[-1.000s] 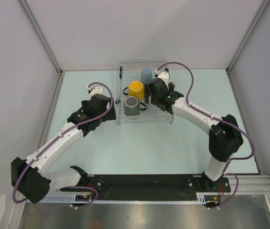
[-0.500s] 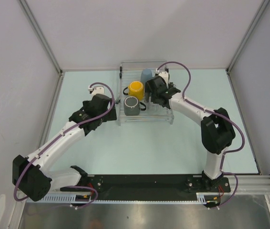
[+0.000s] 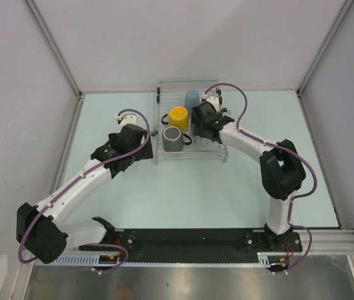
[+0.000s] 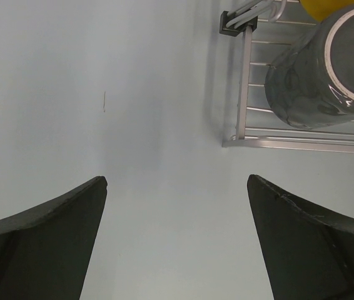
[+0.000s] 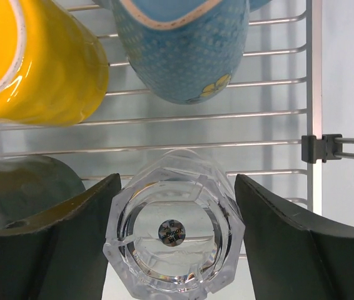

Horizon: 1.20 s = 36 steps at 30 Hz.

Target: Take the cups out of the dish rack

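From above, the right pincer (image 3: 197,123) is reaching down into the dish rack (image 3: 221,156). The yellow mug (image 3: 178,117) and the dark grey mug (image 3: 172,139) are sitting just to its left. A blue cup (image 3: 192,98) is standing just past it. The left pincer (image 3: 142,146) is hanging over the table (image 3: 102,112), with the rack just off to its right.

From the left wrist, the left pincer (image 4: 177,181) is standing wide open and holding nothing. Only bare table is showing between its fingers. A corner of the rack (image 4: 242,112) is lying ahead of it and to the right, with the dark grey mug (image 4: 308,81) lying on the bars there.

From the right wrist, the clear glass tumbler (image 5: 174,231) is sitting right between the two fingers of the right pincer (image 5: 177,178). The fingers are looking very close to its sides, but I cannot tell if they are squeezing it yet. The blue cup (image 5: 180,50) is lying just ahead of the pincer, the yellow mug (image 5: 39,62) ahead and to the left.

I think the robot is on the grabbing step, and the tumbler is the first cup to go. All the cups I can see are in the rack. Next the fingers are going to need a firm, gentle hold, then a straight lift so the glass is not bumping the mugs.

A tiny round sticker is showing through the bottom of the tumbler, too small to read. The blue cup is wearing little dots and a yellow shape, with no words
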Motion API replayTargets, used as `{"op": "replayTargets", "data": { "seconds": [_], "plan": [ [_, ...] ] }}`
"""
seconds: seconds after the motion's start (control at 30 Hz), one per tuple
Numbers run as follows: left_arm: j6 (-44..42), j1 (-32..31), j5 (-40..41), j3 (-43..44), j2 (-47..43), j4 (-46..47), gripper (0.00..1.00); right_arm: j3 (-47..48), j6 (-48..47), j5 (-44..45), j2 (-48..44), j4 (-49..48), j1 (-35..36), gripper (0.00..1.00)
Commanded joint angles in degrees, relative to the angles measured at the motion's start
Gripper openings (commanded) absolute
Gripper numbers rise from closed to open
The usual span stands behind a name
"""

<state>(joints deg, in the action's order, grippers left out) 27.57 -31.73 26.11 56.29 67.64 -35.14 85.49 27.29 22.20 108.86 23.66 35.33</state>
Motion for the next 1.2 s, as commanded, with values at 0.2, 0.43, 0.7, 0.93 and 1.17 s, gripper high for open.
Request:
{"op": "replayTargets", "data": {
  "seconds": [0.2,0.43,0.7,0.93,1.17],
  "plan": [
    [1.08,-0.44,-0.62,-0.13,-0.49,0.42,1.00,-1.03,-0.13,0.21,-2.24,0.16,0.79,0.00],
    [2.31,-0.44,4.38,1.27,-1.45,-2.04,1.00,-0.33,-1.89,6.36,-8.65,2.70,1.76,0.00],
    [4.68,-0.62,6.85,1.72,-5.05,-2.92,1.00,-1.73,-1.10,5.23,-18.85,5.25,1.93,0.00],
    [3.89,-0.88,-6.30,-0.29,-10.67,4.25,0.92,-16.37,0.74,-6.34,-33.51,-6.04,1.50,0.00],
    [5.03,-1.76,-25.66,-11.46,-22.71,22.46,0.80,-33.45,8.91,-21.67,-50.64,-21.00,-1.58,0.00]
  ]
}}
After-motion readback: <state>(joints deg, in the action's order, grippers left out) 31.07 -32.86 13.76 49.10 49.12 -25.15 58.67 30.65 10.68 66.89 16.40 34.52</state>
